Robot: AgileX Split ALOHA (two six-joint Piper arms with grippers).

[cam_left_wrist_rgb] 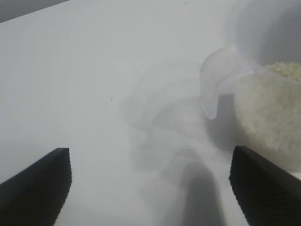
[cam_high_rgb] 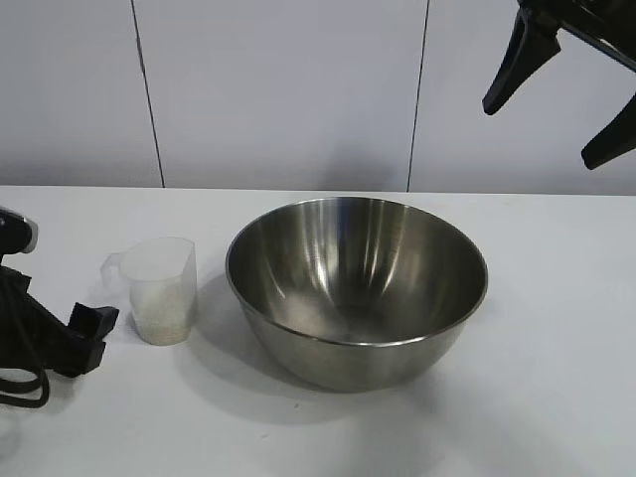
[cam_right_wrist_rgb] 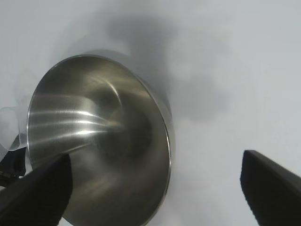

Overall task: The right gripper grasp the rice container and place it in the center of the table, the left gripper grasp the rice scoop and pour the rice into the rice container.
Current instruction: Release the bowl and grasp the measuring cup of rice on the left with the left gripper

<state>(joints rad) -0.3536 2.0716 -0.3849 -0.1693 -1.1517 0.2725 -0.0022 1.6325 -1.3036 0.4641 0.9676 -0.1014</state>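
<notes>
The rice container [cam_high_rgb: 358,288], a wide shiny steel bowl, stands empty near the middle of the white table [cam_high_rgb: 556,397]. Just left of it stands the rice scoop [cam_high_rgb: 164,290], a clear plastic cup with rice [cam_left_wrist_rgb: 277,101] in it and its tab handle [cam_left_wrist_rgb: 216,82] pointing left. My left gripper [cam_high_rgb: 94,338] sits low on the table left of the scoop, open, with the handle just ahead of its fingers [cam_left_wrist_rgb: 35,183]. My right gripper [cam_high_rgb: 561,99] hangs open high above the table's right side, holding nothing. In the right wrist view the container [cam_right_wrist_rgb: 94,141] lies below the right gripper [cam_right_wrist_rgb: 155,188].
A grey panelled wall [cam_high_rgb: 288,89] runs behind the table. Bare tabletop lies in front of the bowl and to its right [cam_right_wrist_rgb: 225,70]. The left arm's cables [cam_high_rgb: 20,383] rest at the table's left edge.
</notes>
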